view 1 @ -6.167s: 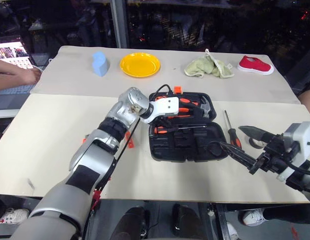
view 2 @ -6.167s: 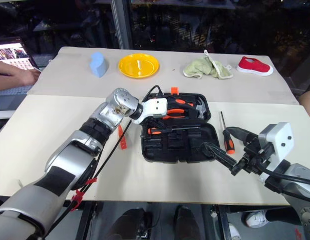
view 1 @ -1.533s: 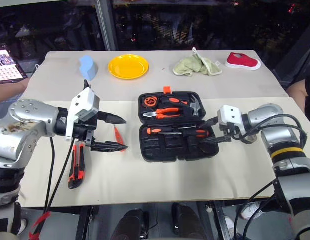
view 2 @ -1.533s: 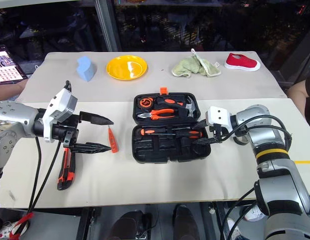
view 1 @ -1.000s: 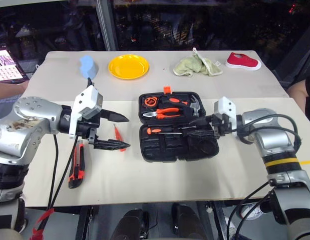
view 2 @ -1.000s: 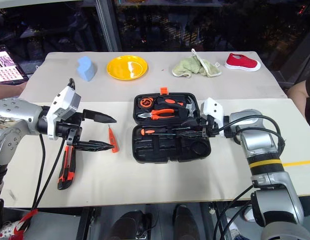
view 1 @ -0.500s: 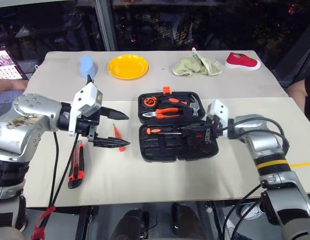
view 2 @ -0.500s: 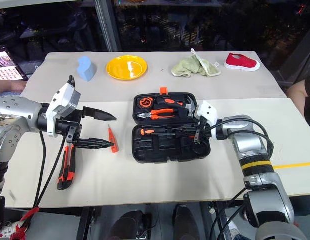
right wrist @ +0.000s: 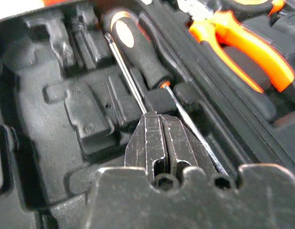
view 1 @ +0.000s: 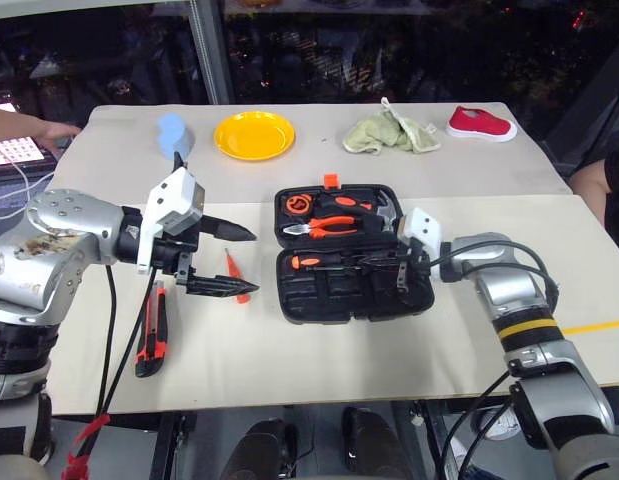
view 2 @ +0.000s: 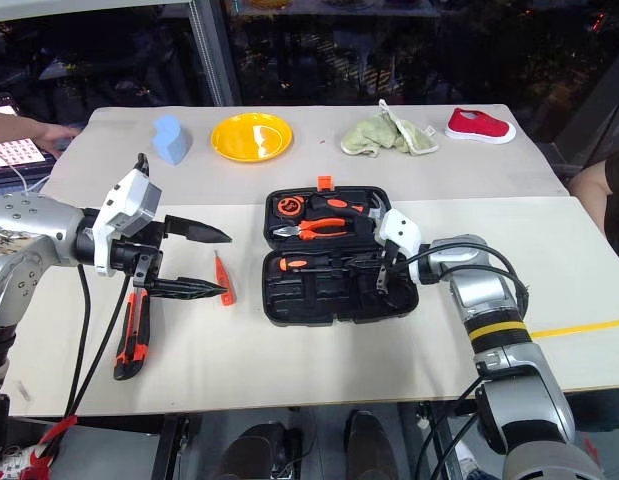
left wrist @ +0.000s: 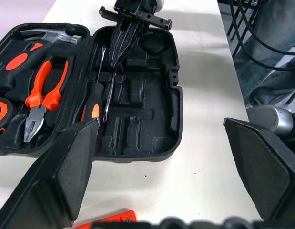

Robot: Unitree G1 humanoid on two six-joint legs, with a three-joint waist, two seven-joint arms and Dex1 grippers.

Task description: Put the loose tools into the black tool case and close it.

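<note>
Black moulded-plastic hinged tool case [view 1: 354,290] lies open flat near the middle of the beige table [view 1: 289,350], orange latch tab [view 1: 332,181] at its far edge. Far half holds orange-handled pliers [view 1: 334,222], a hammer [view 1: 385,211] and a round orange-and-black tape measure [view 1: 295,203].

Near half: two black/orange-handled screwdrivers. One sits in its recess along the hinge side, handle [right wrist: 137,45] toward the robot's left. The second one's bare shaft [right wrist: 126,78] lies beside it, not clearly seated.

Right gripper [right wrist: 159,136] is inside the near half, fingers pressed together with nothing between them, tip right at the screwdriver shafts. Can't tell whether it touches them.

Left gripper [view 1: 224,260] hangs above the table to the left of the case, fingers spread wide, empty.

Outside the case: slim all-orange tester screwdriver [view 1: 235,273] on the table just under the left gripper's fingers; orange-and-black utility knife [view 1: 153,331] further left, near the front edge.

Back of the table: blue foam block [view 1: 173,133], yellow round plate [view 1: 254,134], crumpled green cloth [view 1: 391,132], red shoe [view 1: 482,123]. A person's hand [view 1: 34,130] rests at the far-left edge.
</note>
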